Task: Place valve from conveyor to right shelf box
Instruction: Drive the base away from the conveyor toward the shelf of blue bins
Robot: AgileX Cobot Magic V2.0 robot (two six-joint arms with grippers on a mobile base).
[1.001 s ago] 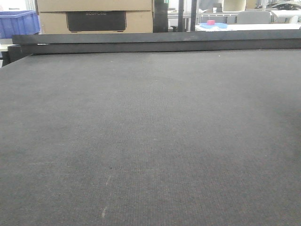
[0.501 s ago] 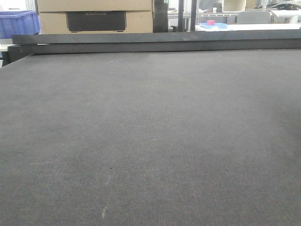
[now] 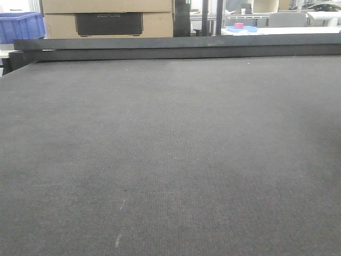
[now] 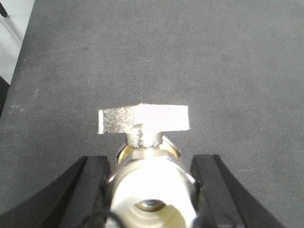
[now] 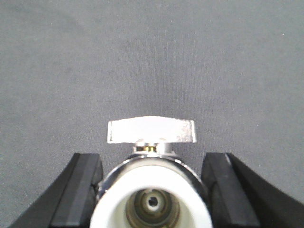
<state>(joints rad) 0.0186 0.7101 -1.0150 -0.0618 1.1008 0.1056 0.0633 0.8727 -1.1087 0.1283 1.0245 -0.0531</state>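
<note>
- Your left gripper point(image 4: 150, 164) was clamped on the left valve point(image 4: 149, 190). Its two black fingers point(image 4: 88, 190) pressed against either side of the metal body, low in the centre of the left wrist view.
- The left valve turned its white-rimmed open end toward the camera, at the bottom edge of the frame. The flat silver left handle point(image 4: 142, 118) lay crosswise just above the body, near frame centre.
- Your right gripper point(image 5: 152, 160) was likewise closed on the right valve point(image 5: 151, 194). Its black fingers point(image 5: 78, 190) sat tight against both sides of the chrome body, at the bottom centre of the right wrist view.
- The right valve also faced the camera with its white-rimmed open end. The silver right handle point(image 5: 151, 129) ran level across the frame just above the body.
- The conveyor point(image 3: 170, 160) filled the background of both wrist views with dark grey woven belt. You could not tell from these views whether either valve touched the belt or hung clear of it.
- In the front view, the belt occupied the whole lower and middle frame. A dark rail point(image 3: 176, 48) crossed the frame along its far edge.
- Beyond the rail, a cardboard box point(image 3: 106, 18) stood at upper left, with a blue crate point(image 3: 21, 25) at the far upper left corner.
</note>
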